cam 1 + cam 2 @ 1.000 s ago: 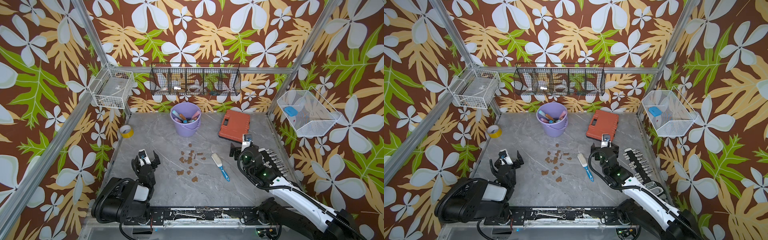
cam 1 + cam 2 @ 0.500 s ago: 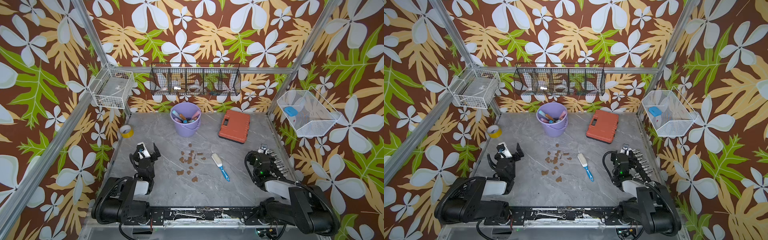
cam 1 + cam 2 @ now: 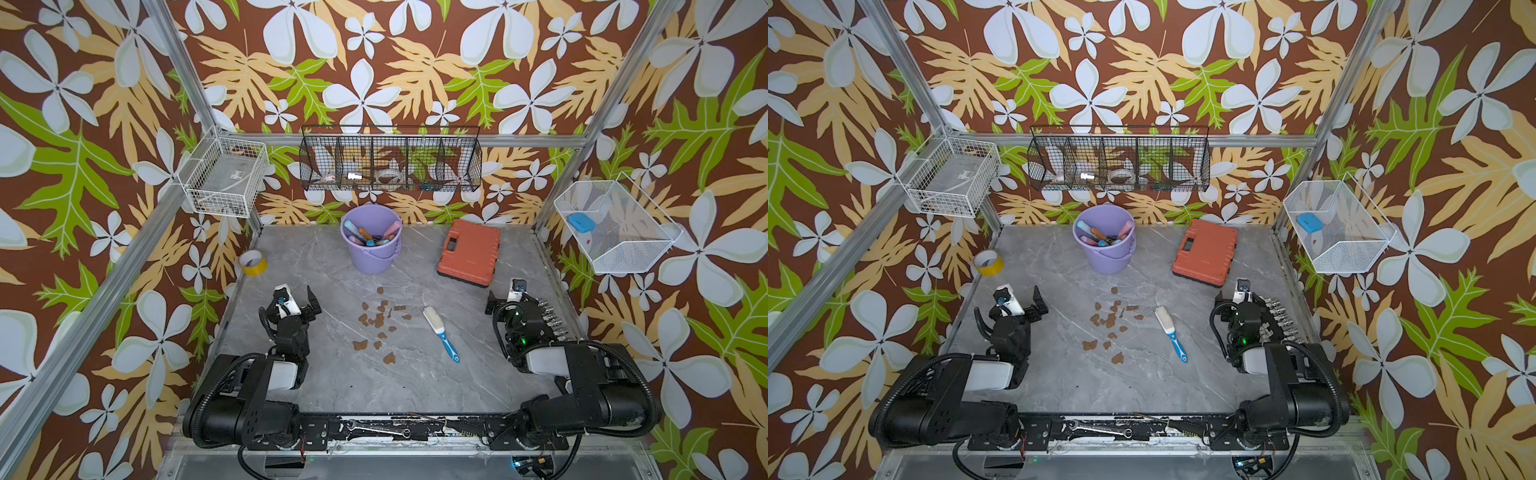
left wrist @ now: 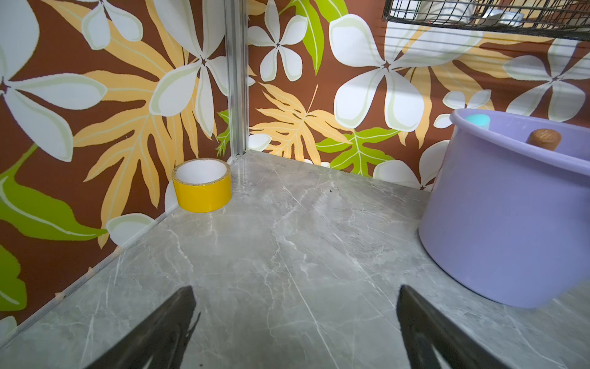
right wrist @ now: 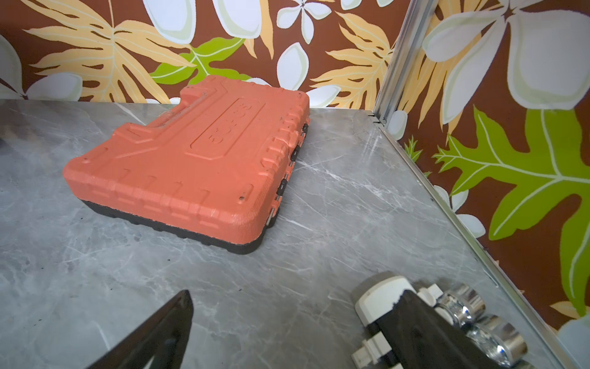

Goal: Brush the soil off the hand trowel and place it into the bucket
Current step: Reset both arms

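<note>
The lavender bucket (image 3: 371, 249) (image 3: 1105, 253) (image 4: 510, 223) stands at the back middle of the table, with several tool handles sticking out of it. No hand trowel can be told apart among them. Brown soil blobs (image 3: 378, 320) (image 3: 1109, 320) lie scattered on the marble in front of the bucket. A white brush with a blue handle (image 3: 440, 332) (image 3: 1170, 332) lies to their right. My left gripper (image 3: 297, 293) (image 3: 1020, 295) (image 4: 295, 289) is open and empty, left of the soil. My right gripper (image 3: 504, 293) (image 3: 1230, 293) (image 5: 293, 292) is open and empty near the right wall.
An orange tool case (image 3: 469, 253) (image 5: 198, 166) lies at the back right. A yellow tape roll (image 3: 251, 262) (image 4: 201, 185) sits in the back left corner. A socket rail (image 3: 548, 316) (image 5: 463, 306) runs along the right edge, under one right finger. Wire baskets hang on the walls.
The right arm has pulled back and folded, its gripper shifting right toward the wall. The left gripper has moved a little toward the back. Both stay open.
</note>
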`<action>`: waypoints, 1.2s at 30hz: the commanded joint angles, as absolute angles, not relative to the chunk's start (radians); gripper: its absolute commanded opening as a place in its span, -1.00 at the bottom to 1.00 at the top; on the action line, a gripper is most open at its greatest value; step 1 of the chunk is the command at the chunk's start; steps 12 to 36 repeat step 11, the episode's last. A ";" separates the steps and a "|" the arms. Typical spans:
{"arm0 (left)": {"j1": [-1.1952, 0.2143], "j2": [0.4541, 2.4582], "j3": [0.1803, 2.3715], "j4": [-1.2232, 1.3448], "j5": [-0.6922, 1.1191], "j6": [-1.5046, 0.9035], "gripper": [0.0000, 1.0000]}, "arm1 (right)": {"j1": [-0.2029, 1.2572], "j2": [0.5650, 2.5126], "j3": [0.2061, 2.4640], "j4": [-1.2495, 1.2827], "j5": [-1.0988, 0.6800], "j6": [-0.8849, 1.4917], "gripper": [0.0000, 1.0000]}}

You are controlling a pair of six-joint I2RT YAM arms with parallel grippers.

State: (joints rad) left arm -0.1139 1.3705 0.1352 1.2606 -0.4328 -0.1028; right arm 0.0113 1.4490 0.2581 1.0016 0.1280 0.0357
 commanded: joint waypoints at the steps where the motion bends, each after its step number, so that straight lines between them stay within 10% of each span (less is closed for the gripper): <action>1: -0.112 1.372 0.137 1.279 -0.431 -0.106 1.00 | 0.011 1.457 0.270 1.035 0.110 0.028 0.99; 36: -0.112 1.370 0.137 1.278 -0.433 -0.107 1.00 | 0.011 1.448 0.258 1.049 0.098 0.023 0.99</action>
